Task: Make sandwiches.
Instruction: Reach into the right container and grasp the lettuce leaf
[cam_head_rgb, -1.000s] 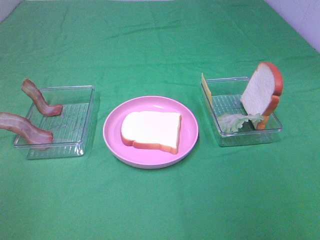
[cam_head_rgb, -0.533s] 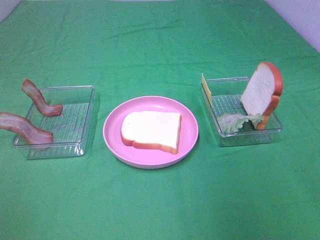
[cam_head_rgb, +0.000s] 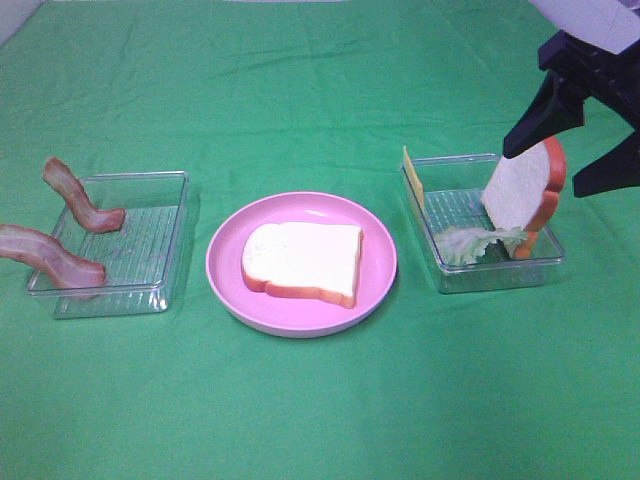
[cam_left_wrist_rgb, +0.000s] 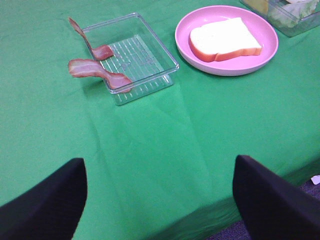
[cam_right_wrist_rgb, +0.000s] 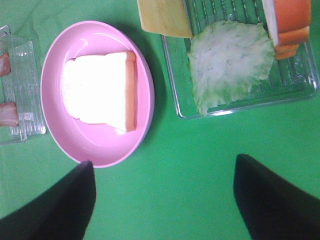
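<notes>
One white bread slice (cam_head_rgb: 303, 260) lies flat on the pink plate (cam_head_rgb: 225, 285). A second slice (cam_head_rgb: 520, 185) stands upright in the right clear tray (cam_head_rgb: 500, 278), beside a lettuce leaf (cam_head_rgb: 475, 243) and a yellow cheese square (cam_head_rgb: 413, 178) leaning on the tray's far left wall. Two bacon strips (cam_head_rgb: 80, 195) (cam_head_rgb: 50, 258) hang over the left tray's (cam_head_rgb: 150, 290) left rim. My right gripper (cam_head_rgb: 540, 173) hovers open above the right tray; its wrist view shows the lettuce (cam_right_wrist_rgb: 227, 62) and the gripper (cam_right_wrist_rgb: 162, 200) empty. My left gripper (cam_left_wrist_rgb: 160, 200) is open and empty, well back from the bacon (cam_left_wrist_rgb: 100, 75).
A green cloth (cam_head_rgb: 320, 400) covers the whole table. The table's near edge (cam_left_wrist_rgb: 240, 220) shows in the left wrist view. Open cloth lies in front of the plate and trays.
My right gripper has come into the exterior view at the upper right, above the right tray. The food pieces and trays have not moved.
</notes>
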